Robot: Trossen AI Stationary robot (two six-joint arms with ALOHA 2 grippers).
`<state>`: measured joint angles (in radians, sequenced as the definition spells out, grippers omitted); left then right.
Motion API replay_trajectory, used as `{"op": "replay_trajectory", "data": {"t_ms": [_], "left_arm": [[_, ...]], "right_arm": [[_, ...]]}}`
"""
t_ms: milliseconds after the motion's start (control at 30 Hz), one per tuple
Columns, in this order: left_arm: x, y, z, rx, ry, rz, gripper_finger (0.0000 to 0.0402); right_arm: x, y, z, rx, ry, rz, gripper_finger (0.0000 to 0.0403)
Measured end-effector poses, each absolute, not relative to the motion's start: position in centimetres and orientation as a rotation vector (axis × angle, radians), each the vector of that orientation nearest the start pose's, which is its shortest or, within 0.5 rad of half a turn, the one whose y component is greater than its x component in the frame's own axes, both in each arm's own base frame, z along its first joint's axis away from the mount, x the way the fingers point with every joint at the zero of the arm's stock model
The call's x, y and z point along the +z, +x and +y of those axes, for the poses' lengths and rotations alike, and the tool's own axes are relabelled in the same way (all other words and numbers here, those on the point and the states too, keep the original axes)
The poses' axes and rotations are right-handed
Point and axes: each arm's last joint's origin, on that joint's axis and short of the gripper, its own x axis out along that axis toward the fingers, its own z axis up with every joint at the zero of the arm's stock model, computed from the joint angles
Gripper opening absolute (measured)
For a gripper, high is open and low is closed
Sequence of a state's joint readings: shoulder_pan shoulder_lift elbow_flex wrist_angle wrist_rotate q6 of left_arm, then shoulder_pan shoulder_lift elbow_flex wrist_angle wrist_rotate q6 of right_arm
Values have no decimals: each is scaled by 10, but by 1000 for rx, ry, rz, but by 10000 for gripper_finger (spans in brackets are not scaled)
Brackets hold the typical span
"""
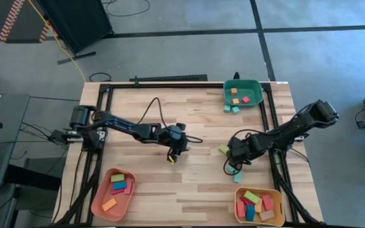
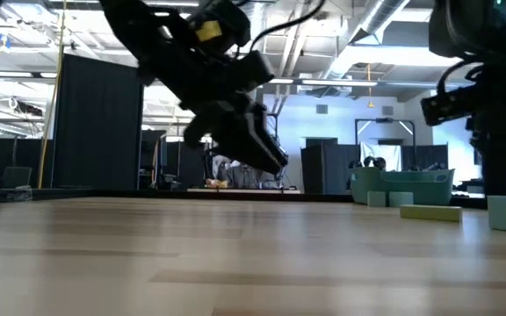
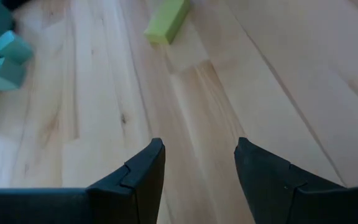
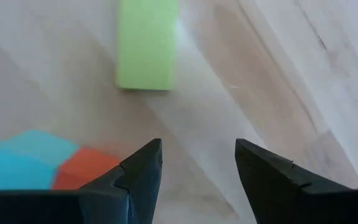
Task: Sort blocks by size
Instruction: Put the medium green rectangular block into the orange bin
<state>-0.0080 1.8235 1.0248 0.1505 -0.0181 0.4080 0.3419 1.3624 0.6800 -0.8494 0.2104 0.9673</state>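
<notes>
Blocks: right wrist view shows a green bar [image 4: 148, 43] ahead of the right claw [image 4: 197, 165], gaping and empty.

1. One desk [image 1: 189, 190].
2. Two arms, each with one hand: left hand [image 3: 197, 168], right hand [image 4: 197, 168].
3. Three trays: green tray [image 1: 243, 82], salmon tray [image 1: 97, 202], yellow tray [image 1: 238, 206].
4. In green tray: two orange blocks [image 1: 234, 90], one red block [image 1: 246, 99].
5. Just beside green tray: two teal blocks [image 1: 227, 109].
6. In salmon tray: about four blocks [image 1: 118, 178], exact count unclear.
7. In yellow tray: about six, overlapping, exact count unclear.
8. Loose by right hand: one green bar [image 4: 146, 43], two blue blocks [image 4: 27, 158], one red-orange block [image 4: 86, 168].
</notes>
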Motion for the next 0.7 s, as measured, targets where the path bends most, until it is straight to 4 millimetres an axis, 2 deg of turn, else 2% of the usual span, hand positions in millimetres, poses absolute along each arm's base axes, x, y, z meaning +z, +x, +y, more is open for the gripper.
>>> {"op": "replay_trajectory", "data": {"t_ms": [367,533,700], "left_arm": [[153,417,10,-176,422,633,186],[150,433,13,-190,414,622,194],[154,444,19,-172,414,598,211]], "right_arm": [[137,190,47,-574,427,1261,234],[134,193,39,-575,393,1222,234],[138,206,33,-609,315,1047,234]]}}
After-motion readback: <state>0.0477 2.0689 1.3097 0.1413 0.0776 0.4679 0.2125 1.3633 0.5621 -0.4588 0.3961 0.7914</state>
